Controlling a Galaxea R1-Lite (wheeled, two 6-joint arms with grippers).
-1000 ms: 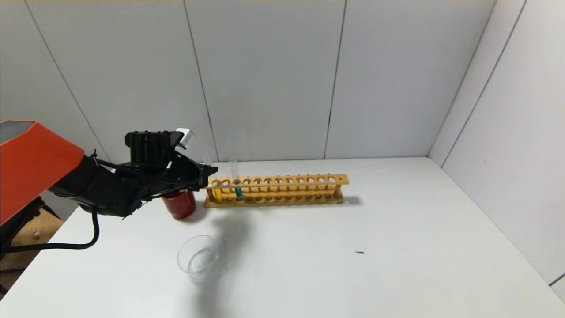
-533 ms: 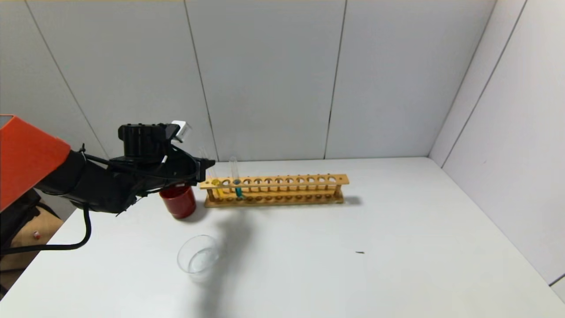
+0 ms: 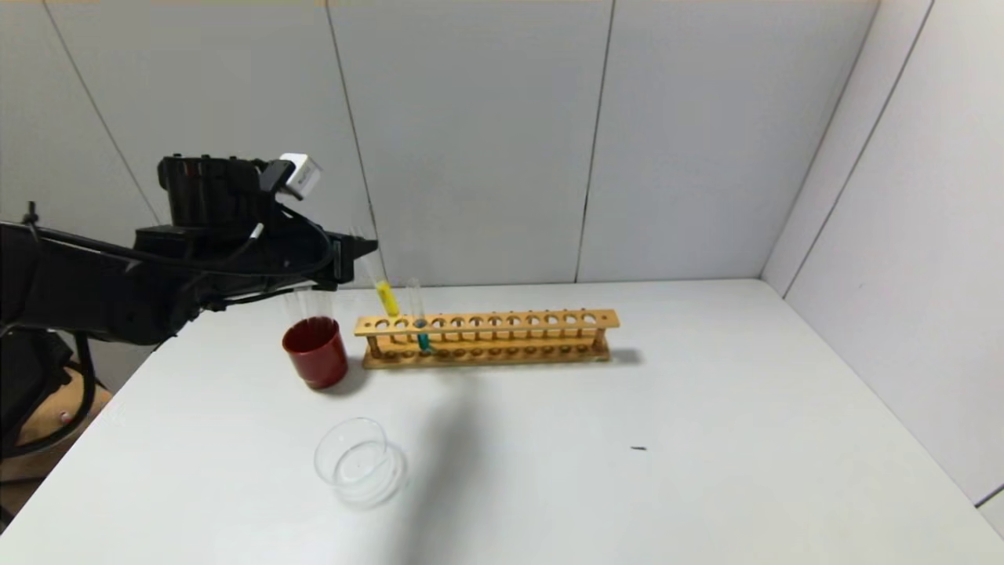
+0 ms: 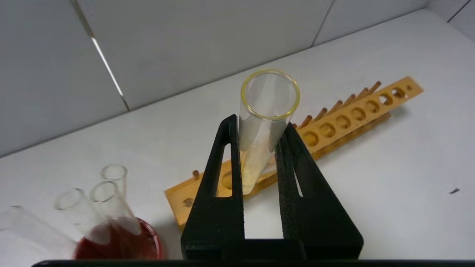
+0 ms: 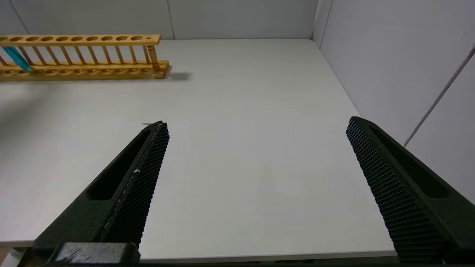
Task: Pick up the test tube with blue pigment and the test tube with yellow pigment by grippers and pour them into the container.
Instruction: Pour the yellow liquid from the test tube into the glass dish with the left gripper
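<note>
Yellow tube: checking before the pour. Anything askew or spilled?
No spill shows. The test tube with yellow pigment hangs tilted in the left gripper, above the rack.

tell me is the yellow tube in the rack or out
Out. The left gripper holds the yellow tube tilted above the rack, its tip clear of the holes.
</note>
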